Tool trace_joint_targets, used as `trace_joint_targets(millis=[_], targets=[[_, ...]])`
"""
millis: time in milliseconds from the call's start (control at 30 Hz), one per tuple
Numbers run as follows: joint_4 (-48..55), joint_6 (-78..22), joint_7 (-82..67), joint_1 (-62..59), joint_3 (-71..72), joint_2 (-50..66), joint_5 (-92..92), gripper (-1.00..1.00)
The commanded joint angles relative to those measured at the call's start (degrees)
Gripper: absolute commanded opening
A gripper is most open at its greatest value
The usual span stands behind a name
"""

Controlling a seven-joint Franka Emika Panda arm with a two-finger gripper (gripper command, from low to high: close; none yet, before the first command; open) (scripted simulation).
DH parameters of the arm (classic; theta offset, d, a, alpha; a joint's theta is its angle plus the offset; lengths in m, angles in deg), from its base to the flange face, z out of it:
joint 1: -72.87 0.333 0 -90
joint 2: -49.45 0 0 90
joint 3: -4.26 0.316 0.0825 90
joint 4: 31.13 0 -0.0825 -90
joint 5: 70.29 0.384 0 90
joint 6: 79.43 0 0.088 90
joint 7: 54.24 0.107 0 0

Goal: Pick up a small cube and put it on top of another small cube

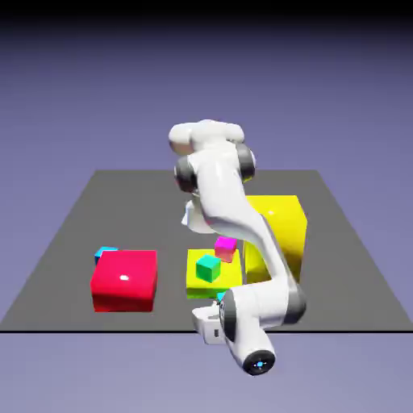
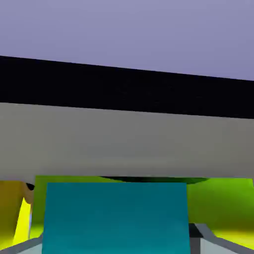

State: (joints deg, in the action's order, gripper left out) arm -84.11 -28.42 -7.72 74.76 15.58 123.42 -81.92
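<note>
Cyan and plain-sided, a tiny cube [image 2: 116,218] sits gripped between the fingertips of the Panda arm's tool [image 1: 219,310] near the front edge of the dark desk [image 1: 64,298], just beside the low yellow-green block [image 1: 214,291]. A teal cube [image 1: 208,268] rests on that block, with a magenta cube [image 1: 226,248] close by, and a red block [image 1: 124,281] stands apart at the exterior view's left. The gripped cube looks stiff, and is probably light and hard to crush; its smooth faces could slip if pinched off-centre. Opposite flat sides, squeezed evenly at mid-height, appear the sound hold, leaving its underside free to meet the top of another small cube.
</note>
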Motion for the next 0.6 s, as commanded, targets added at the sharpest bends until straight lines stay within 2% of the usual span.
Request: trace_joint_targets(millis=[0,100,567], targets=[[2.1,-1.2,-0.3,0.3,-0.1,0.8,-0.1,-1.00],[5.5,-3.8,-0.8,0.9,-0.5,1.5,0.1,-1.00],[-23.6,1.9,-2.9,-0.5,-7.2,-22.5,5.6,-1.00]])
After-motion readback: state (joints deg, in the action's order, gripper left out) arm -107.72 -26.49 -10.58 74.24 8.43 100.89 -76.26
